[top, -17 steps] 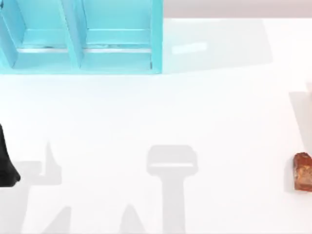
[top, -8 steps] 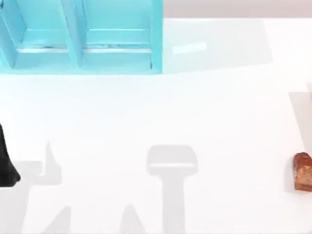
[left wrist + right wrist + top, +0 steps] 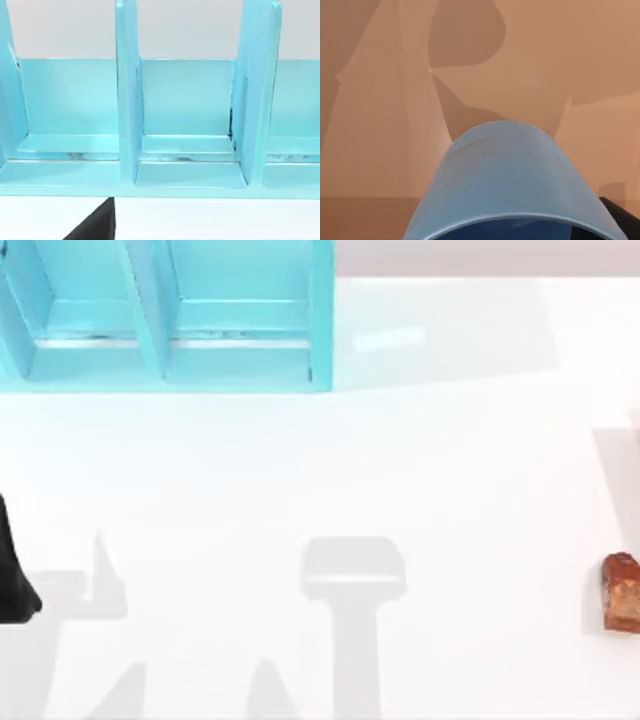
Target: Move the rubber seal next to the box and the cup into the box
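While upright, rubber seal (image 3: pixel 621 591) rightmost.

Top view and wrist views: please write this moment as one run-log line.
small red-brown rubber seal: upright, table's right edge, far from box | turquoise compartmented box: top left | plain blue plastic cup: close before right wrist camera | left arm: left edge

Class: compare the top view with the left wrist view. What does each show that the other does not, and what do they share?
Top view alone: the seal upright near the table's right edge, and arm shadows on the white surface. Left wrist view alone: a third box compartment, past the tall divider. Both: the turquoise box with its upright dividers, the white table, and a dark part of the left arm.
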Controlling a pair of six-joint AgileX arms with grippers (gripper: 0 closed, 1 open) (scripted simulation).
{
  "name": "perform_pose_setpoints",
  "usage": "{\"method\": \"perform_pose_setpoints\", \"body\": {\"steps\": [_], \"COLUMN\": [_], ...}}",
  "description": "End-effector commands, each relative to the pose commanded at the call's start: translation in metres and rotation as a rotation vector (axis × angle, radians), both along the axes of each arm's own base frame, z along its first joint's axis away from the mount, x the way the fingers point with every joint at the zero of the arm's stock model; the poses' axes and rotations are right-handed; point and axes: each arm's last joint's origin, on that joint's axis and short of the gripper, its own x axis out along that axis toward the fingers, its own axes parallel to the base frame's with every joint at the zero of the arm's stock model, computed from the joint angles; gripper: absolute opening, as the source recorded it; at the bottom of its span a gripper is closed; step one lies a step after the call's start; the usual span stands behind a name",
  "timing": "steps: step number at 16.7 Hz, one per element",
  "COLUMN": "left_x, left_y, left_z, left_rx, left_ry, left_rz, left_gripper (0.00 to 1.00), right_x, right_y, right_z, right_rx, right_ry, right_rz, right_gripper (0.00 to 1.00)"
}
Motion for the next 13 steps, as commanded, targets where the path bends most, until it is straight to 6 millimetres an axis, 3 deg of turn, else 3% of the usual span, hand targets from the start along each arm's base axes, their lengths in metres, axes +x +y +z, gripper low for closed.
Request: {"method": "perform_pose_setpoints", "body": {"steps": [11, 13], "left_x": [0.0000, 0.0000], "left_y": [0.0000, 0.0000], "left_z": [0.0000, 0.0000], "left_rx": [0.000, 0.000], "left_ry": [0.000, 0.000], "left_rz": [0.000, 0.000], "left_gripper": [1.00, 1.00], "right_x": [0.0000, 0.0000], "right_y": [0.0000, 0.0000], "right_z": [0.0000, 0.0000], "right_rx": [0.000, 0.000], "right_ry": [0.000, 0.000], "right_rz": [0.000, 0.000], "right_gripper": [0.98, 1.00]}}
